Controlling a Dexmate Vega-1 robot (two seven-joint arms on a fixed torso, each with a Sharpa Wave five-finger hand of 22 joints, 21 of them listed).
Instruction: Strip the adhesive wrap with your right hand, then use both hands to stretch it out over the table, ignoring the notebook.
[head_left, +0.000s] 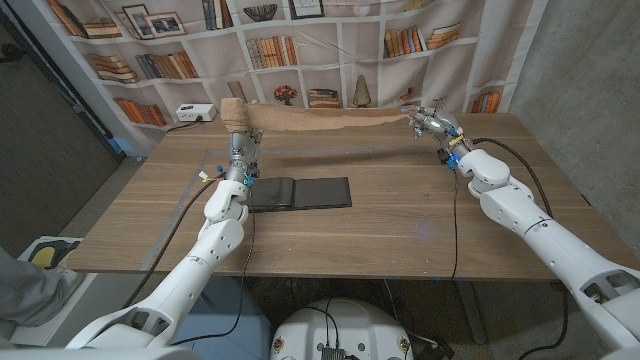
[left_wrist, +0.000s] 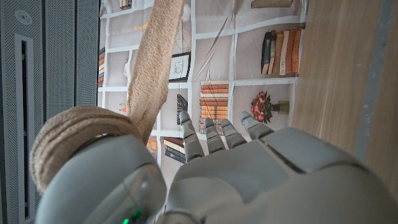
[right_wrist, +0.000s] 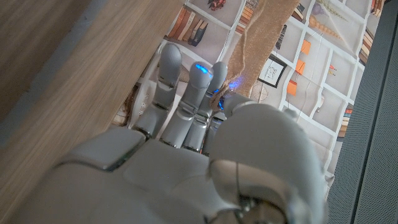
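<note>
Tan wrap (head_left: 330, 121) strung across far side of table (head_left: 400, 220) between left hand (head_left: 240, 150) and right hand (head_left: 432, 125); bars passage at that height. Roll (head_left: 236, 113) above left hand. Black notebook (head_left: 300, 192) lies just beside left wrist, mid-table. Open wood near front edge and right of notebook. Bookshelf backdrop (head_left: 330, 40) close behind far edge.

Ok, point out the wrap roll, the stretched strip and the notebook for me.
Roll (head_left: 237, 112), head view, on its tan side above the left hand.
Strip (head_left: 330, 120), head view, mid-span between the two hands.
Notebook (head_left: 310, 191), head view, middle of its dark cover.
</note>
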